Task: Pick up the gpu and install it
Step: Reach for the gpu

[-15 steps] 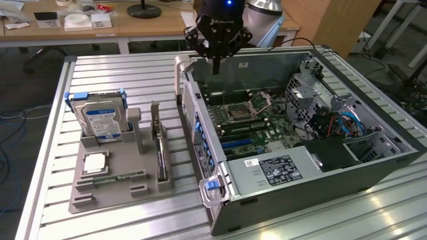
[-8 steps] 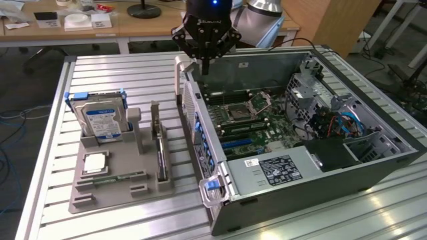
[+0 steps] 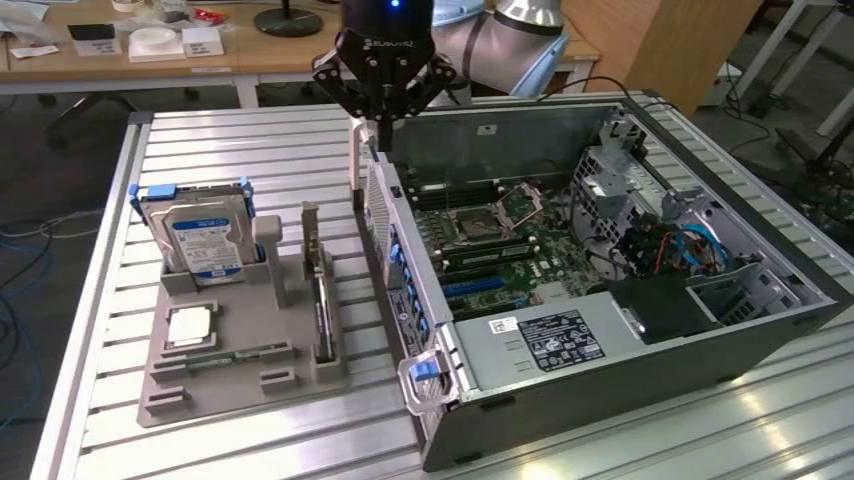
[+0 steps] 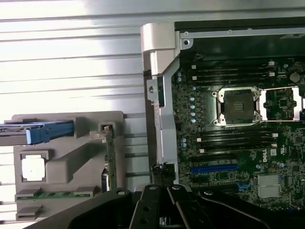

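Over the slatted table [image 3: 227, 140], closed empty fingers [image 3: 382, 122] hover above the case [image 3: 627, 372] rim, gpu [image 3: 320, 310] apart in its holder [image 3: 200, 397].

Robotics lab, slotted aluminium bench [image 3: 240, 140], opened computer tower [image 3: 601, 392], cluttered wooden desks [image 3: 267, 55] behind

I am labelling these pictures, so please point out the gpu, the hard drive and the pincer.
gpu [image 3: 322, 320]: exterior view, top edge of the card.
hard drive [image 3: 200, 245]: exterior view, blue-white label.
pincer [image 3: 382, 130]: exterior view, between its shut fingertips.
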Action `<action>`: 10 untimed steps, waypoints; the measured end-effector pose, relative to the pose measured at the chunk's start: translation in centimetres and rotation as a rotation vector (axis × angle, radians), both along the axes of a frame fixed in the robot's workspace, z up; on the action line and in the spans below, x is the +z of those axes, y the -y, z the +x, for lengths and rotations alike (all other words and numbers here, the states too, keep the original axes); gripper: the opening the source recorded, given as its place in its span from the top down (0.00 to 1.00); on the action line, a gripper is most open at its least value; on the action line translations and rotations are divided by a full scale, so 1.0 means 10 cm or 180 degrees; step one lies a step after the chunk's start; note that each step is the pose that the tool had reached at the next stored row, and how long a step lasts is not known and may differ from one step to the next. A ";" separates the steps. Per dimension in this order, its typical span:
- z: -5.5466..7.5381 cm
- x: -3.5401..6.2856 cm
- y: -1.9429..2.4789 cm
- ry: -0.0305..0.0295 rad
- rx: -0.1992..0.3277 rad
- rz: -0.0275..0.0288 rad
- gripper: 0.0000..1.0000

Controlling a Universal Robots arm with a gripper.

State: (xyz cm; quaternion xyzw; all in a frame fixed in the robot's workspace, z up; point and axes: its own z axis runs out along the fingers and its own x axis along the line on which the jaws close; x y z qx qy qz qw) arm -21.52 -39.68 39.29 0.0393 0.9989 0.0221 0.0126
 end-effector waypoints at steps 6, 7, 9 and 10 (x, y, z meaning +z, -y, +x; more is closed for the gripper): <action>-0.20 -0.001 -0.016 0.0000 -0.0007 0.0000 0.89; -0.23 -0.002 -0.018 0.0000 -0.0008 0.0000 0.89; -0.29 -0.002 -0.022 0.0000 -0.0009 0.0000 0.89; -0.32 -0.003 -0.025 0.0000 -0.0010 0.0000 0.89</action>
